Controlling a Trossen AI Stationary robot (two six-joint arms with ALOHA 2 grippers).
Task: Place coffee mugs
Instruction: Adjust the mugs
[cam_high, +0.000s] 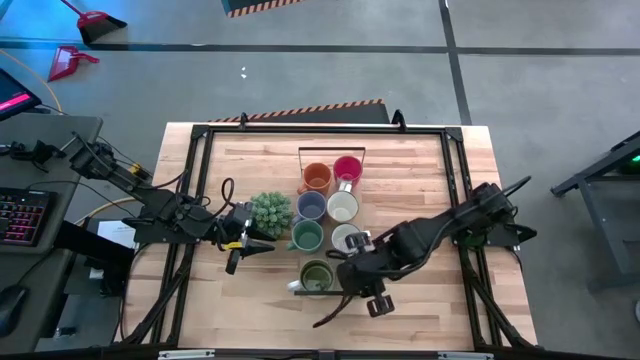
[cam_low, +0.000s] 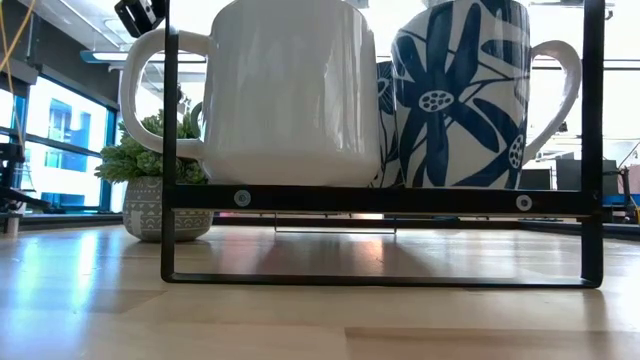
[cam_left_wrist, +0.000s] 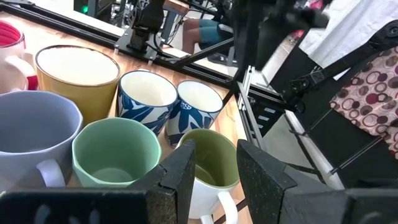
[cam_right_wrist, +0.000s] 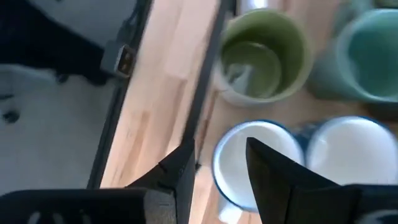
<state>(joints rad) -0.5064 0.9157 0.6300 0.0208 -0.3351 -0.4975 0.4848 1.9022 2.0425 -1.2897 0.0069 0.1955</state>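
Olive-green mug (cam_right_wrist: 264, 53) beyond right gripper (cam_right_wrist: 217, 163), open jaws.

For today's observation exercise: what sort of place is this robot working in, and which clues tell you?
Probably a robotics lab or workshop, not a kitchen: the wooden table stands on a bare concrete floor, a keyboard sits at a desk alongside, and the mugs sit in a black metal frame.
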